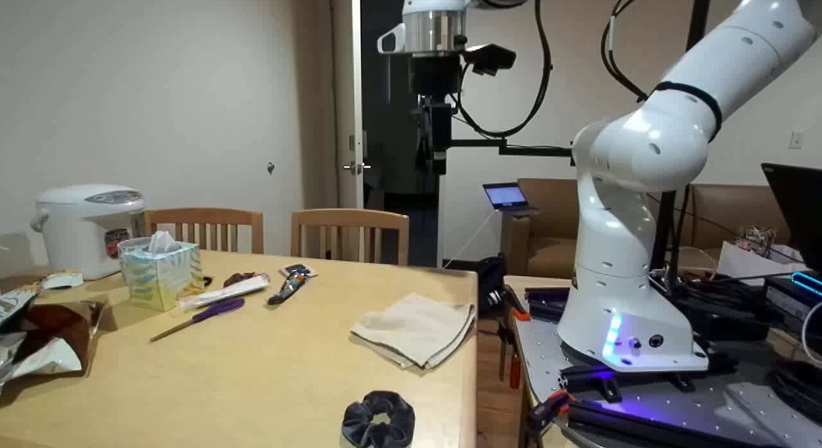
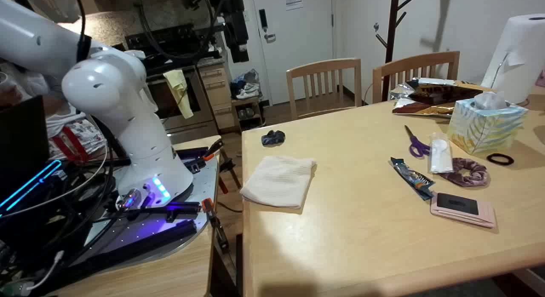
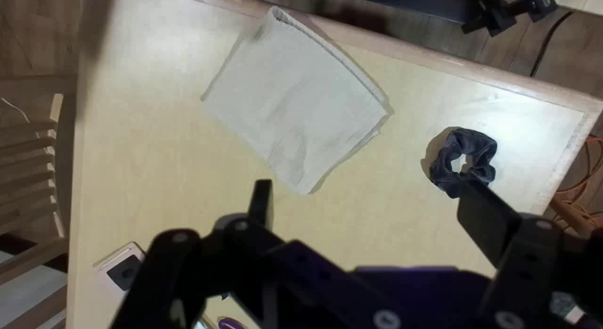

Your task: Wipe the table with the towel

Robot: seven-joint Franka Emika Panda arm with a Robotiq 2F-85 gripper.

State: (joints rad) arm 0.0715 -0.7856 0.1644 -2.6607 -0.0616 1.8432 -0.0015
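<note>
A folded off-white towel lies flat near the robot-side edge of the light wooden table (image 1: 270,371). The towel shows in both exterior views (image 1: 414,329) (image 2: 279,182) and in the upper middle of the wrist view (image 3: 297,98). My gripper (image 3: 365,190) is open, with its fingers wide apart and nothing between them. It is high above the table, pointing down, as an exterior view shows (image 1: 433,165). In the wrist view, one corner of the towel is just beyond the left fingertip, apart from it.
A dark scrunchie (image 3: 464,161) lies beside the towel. Farther off lie purple scissors (image 2: 418,148), a patterned packet (image 2: 411,178), a mauve scrunchie (image 2: 468,171) and a pink wallet (image 2: 464,209). A tissue box (image 1: 160,275), foil bags (image 1: 58,339) and a white water boiler (image 1: 90,230) stand farther back.
</note>
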